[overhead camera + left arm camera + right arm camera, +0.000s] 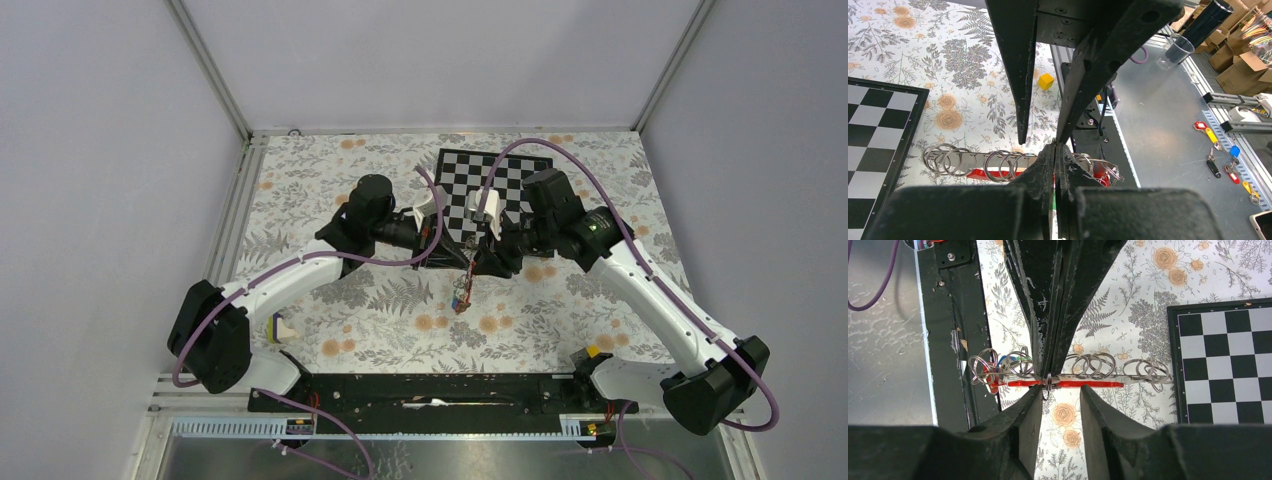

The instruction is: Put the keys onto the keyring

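A chain of steel key rings point(1093, 365) with a flat red key tag point(1098, 384) hangs in mid-air between the two arms. A blue tag point(1004, 360) and a green tag show at the chain's left end. My left gripper point(1055, 157) is shut on one ring of this keyring chain. It comes in from the top of the right wrist view point(1048, 376). My right gripper point(1060, 392) is open, its fingers just short of the red tag; the left one touches the held ring. In the top view the key bunch point(462, 297) dangles below both grippers.
A black-and-white checkerboard point(495, 190) lies behind the grippers. A yellow cube point(1046, 81) sits on the floral cloth. A yellow-and-white block point(283, 327) lies near the left arm's base. The black base rail point(440, 390) runs along the near edge. Spare tagged keys point(1220, 147) lie off the table.
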### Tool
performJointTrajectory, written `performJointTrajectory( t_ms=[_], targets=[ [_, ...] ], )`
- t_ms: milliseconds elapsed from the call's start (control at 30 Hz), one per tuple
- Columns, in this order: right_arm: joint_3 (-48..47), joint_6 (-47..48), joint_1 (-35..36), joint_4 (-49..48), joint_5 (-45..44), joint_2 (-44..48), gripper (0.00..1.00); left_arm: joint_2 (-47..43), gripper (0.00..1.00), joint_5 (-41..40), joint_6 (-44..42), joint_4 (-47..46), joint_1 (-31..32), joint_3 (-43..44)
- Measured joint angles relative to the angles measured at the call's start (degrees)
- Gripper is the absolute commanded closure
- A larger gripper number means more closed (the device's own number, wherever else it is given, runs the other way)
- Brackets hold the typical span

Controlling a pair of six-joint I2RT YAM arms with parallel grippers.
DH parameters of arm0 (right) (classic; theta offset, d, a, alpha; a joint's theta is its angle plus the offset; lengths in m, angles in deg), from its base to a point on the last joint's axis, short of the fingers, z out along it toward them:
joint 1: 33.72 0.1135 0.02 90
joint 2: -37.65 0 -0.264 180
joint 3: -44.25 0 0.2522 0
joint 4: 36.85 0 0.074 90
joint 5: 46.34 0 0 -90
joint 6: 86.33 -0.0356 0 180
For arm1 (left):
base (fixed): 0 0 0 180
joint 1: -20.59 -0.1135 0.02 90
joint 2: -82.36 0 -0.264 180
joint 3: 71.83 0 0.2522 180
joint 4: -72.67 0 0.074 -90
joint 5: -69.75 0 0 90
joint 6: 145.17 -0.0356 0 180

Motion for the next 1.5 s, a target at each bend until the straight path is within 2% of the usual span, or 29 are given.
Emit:
performJointTrajectory(
  t_ms=[167,500,733,1067,1500],
  targets=[
    [1.14,-0.11,-0.48,-0.5,1.33,0.0,0.8,-0.24,1.0,0.02,0.0,0.0,0.0,0.0],
    [2.73,-0.44,-1.29,-1.27,3.43,0.04,0.94,-0.48,1.0,0.02,0.11,0.0,-0.24,-0.02],
    [2.97,-0.57,-1.53,-1.31,4.81,0.02,0.99,-0.57,1.0,0.22,0.5,-0.02,-0.28,-0.02],
    [3.06,-1.92,-1.62,-1.66,7.04,-0.85,0.96,-0.57,1.0,0.68,1.09,-0.02,-0.28,0.0],
    [3.85,-3.26,-1.68,-3.1,7.65,-1.49,0.7,-0.57,1.0,1.49,1.14,-0.02,-0.28,-0.02]
  ],
)
